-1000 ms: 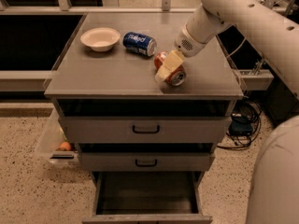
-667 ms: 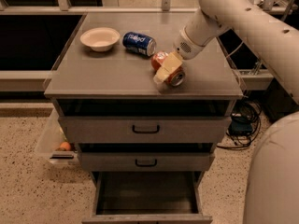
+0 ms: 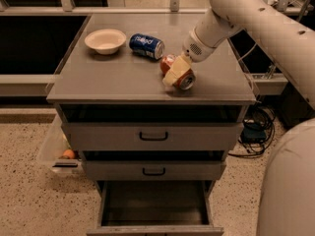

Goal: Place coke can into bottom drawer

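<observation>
counter [image 3: 118, 80]: the cabinet top. bottom drawer [image 3: 155, 208] stands open, straight below and toward the front. my end effector [image 3: 175, 73] is down at right-centre of the top, right over the coke can [image 3: 186, 79]. can lies on its side, long axis diagonal, silver end pointing front-right. clamped on it or not: cannot tell.

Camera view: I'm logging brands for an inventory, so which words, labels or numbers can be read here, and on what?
Nothing can be quoted.
On the blue can: white lettering, too blurred to read.
On the coke can: white markings, unreadable, partly hidden by the hand, which is at the can on the cabinet top.
On the bowl, the drawer fronts and the bottom drawer: no text.
</observation>
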`<state>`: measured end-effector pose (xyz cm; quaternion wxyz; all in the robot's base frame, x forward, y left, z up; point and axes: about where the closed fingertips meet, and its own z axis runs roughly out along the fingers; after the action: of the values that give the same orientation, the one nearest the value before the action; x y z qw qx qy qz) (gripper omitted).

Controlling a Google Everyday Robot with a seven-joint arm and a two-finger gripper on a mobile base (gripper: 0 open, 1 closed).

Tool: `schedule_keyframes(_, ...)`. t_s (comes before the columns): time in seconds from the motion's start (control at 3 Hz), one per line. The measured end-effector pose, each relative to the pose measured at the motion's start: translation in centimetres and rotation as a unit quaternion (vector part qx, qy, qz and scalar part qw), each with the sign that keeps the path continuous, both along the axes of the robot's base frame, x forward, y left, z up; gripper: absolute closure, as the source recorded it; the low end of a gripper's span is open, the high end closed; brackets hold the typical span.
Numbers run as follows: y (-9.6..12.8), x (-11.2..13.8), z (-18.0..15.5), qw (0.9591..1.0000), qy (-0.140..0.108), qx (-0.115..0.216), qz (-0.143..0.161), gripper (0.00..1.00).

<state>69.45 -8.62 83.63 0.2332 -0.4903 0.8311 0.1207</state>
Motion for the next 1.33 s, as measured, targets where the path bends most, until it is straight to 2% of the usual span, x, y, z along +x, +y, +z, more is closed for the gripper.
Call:
schedule_keyframes(0.67, 0.0, 0.0, -0.01, 1.0, 0.0, 0.0, 0.0, 0.88)
schedule_keyframes(1.0, 0.01, 0.0, -0.01, 1.0, 0.0, 0.0, 0.0, 1.0)
schedule_keyframes(1.33, 0.01, 0.0, 0.87, 1.0, 0.0, 0.0, 0.0, 1.0)
